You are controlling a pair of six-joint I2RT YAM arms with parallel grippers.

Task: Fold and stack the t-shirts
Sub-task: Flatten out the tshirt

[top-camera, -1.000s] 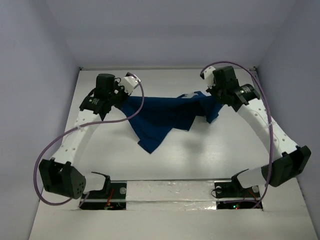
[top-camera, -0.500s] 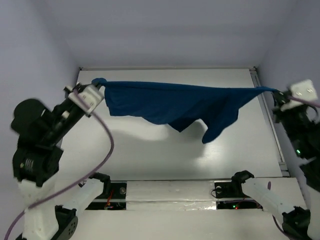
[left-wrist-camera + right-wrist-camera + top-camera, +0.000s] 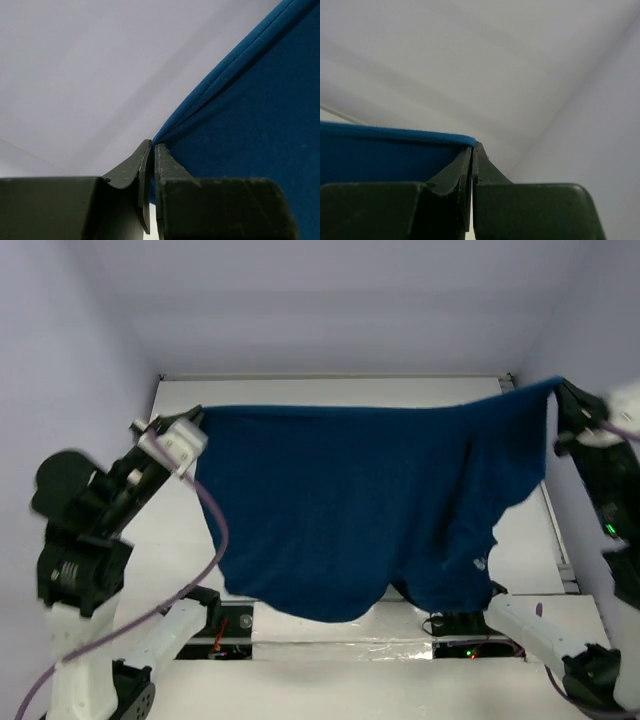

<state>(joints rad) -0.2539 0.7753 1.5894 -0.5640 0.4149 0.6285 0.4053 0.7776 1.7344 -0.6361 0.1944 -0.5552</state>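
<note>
At the near edge of the table (image 3: 350,392), the two arm bases (image 3: 200,615) are seen bolted down, with a strip of silvery tape (image 3: 340,628) laid between them. The lower hem of the t-shirt (image 3: 350,510) is seen hanging in front of this strip, and the bases are partly hidden by it. Whether the hem is touching the table cannot be told. A small pale mark (image 3: 479,563) is shown on the cloth near its lower right corner.

Further up, the dark blue t-shirt is held spread out as a wide sheet in the air between the two arms, and most of the tabletop is covered from view by it. A purple cable (image 3: 215,540) is looped down beside its left edge.

At the top left corner, the cloth is pinched by the left gripper (image 3: 197,418). In the left wrist view, the fingers are pressed together on a bunched edge of the fabric. At the top right corner, the cloth is pinched by the right gripper (image 3: 557,390). In the right wrist view, the fingers are likewise closed tight on the hem. The top edge is stretched nearly straight between the two grips.

Beyond it, a bare strip of white table and the pale back wall (image 3: 330,310) are seen.
</note>
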